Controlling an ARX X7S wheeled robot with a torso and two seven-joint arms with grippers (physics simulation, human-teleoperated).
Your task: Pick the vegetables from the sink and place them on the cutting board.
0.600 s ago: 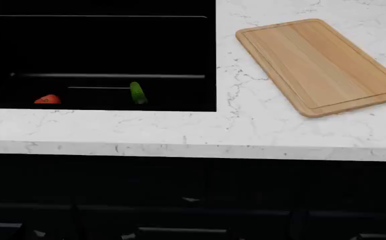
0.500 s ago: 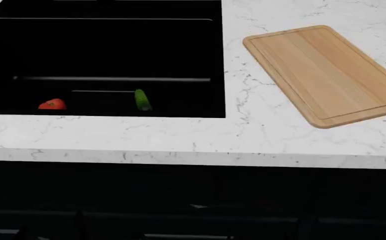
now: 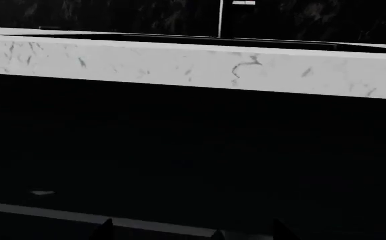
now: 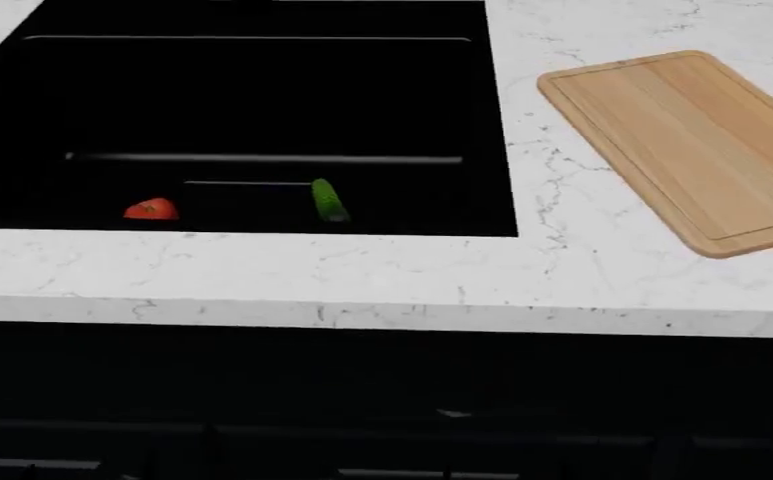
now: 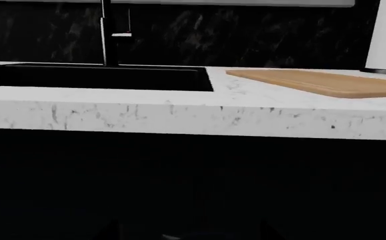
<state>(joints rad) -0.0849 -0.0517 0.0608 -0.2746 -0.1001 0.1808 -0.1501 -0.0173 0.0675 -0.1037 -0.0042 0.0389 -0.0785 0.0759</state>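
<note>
Since the earlier head frames the whole scene has slid toward 3 o'clock: the sink [image 4: 266, 110] now fills more of the middle, and the cutting board [image 4: 693, 140] runs off the edge at 3 o'clock. The tomato [image 4: 151, 209] and cucumber [image 4: 329, 200] lie on the sink floor near its front wall — tomato at 9 o'clock of the cucumber, the two apart, neither on the board. A strip of white marble countertop [image 4: 533, 270] separates basin and board, bare along the front edge. The faucet [image 5: 109, 32] rises behind the basin in the right wrist view. Neither gripper shows clearly in any view; whether either is open or closed, I cannot tell.
</note>
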